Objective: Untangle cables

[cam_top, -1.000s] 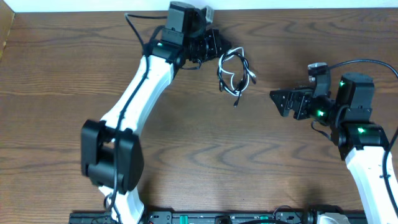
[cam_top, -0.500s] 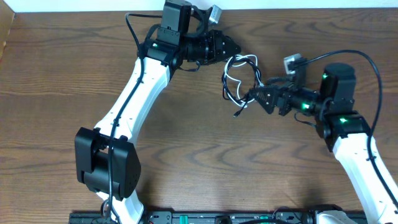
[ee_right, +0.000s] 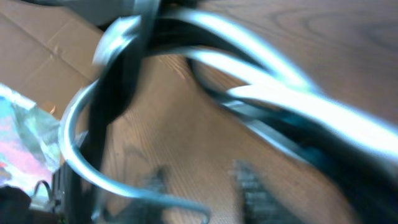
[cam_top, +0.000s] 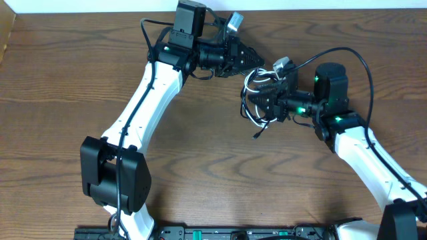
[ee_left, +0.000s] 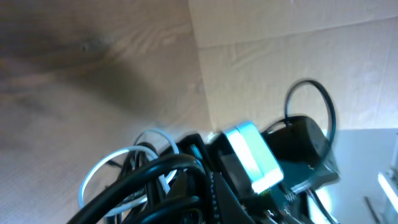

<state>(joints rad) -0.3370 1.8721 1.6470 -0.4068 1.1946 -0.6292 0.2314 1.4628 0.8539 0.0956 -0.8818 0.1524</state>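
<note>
The cables (cam_top: 249, 92), a tangle of black and white loops, hang between my two grippers near the back of the table, and one black plug end (cam_top: 256, 134) trails toward the front. My left gripper (cam_top: 259, 61) is shut on the top of the bundle. My right gripper (cam_top: 260, 105) reaches in from the right, and its fingers are closing on the bundle's middle. In the left wrist view a white loop (ee_left: 93, 177) and thick black strands (ee_left: 155, 169) fill the bottom. The right wrist view is blurred, with a white cord (ee_right: 78, 155) and a black one (ee_right: 118, 93) crossing close to the lens.
The table's back edge runs just behind the left gripper, with a white wall strip (cam_top: 100, 5) beyond it. Cardboard (cam_top: 5, 33) stands at the back left corner. The right arm's camera housing (ee_left: 252, 155) sits very close in the left wrist view. A black rail (cam_top: 233, 234) lines the front edge.
My right arm swung left from open table into the bundle and its jaws narrowed on the cables. The left gripper shifted slightly right, still holding the bundle's top.
</note>
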